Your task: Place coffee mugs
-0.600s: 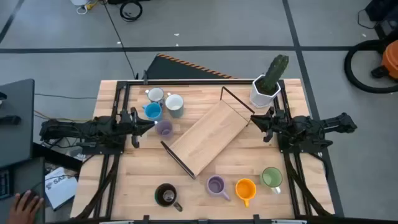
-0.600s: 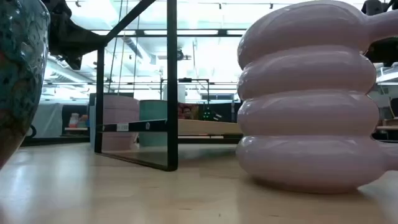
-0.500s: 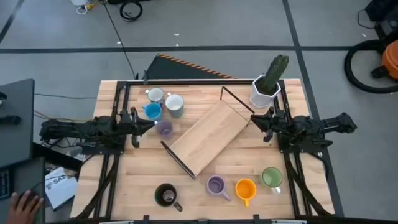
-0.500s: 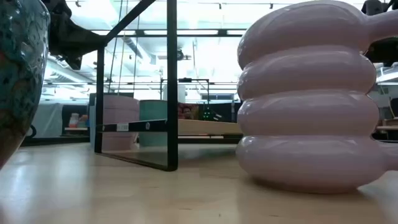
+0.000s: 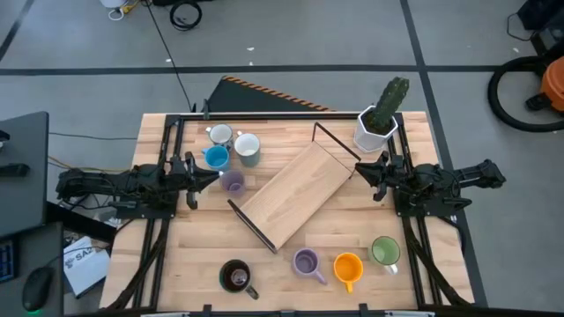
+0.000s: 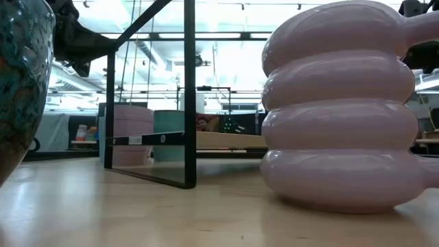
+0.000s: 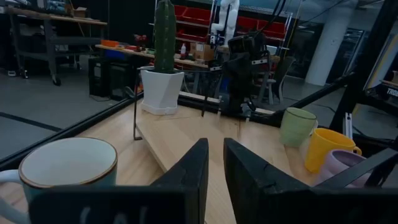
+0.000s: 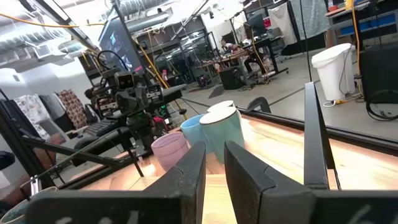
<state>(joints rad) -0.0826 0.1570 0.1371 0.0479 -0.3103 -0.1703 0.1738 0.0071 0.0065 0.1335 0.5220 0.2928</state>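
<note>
The coffee mugs [image 5: 231, 151] stood in two groups on the bench [image 5: 291, 264]: four at upper left of the high view, four along the bottom edge. Glazed ceramic, they looked rigid, slippery and breakable, best pinched at rim or handle. The left pincer [image 5: 218, 177] and right pincer [image 5: 356, 171] were both narrowed, holding nothing.
</note>
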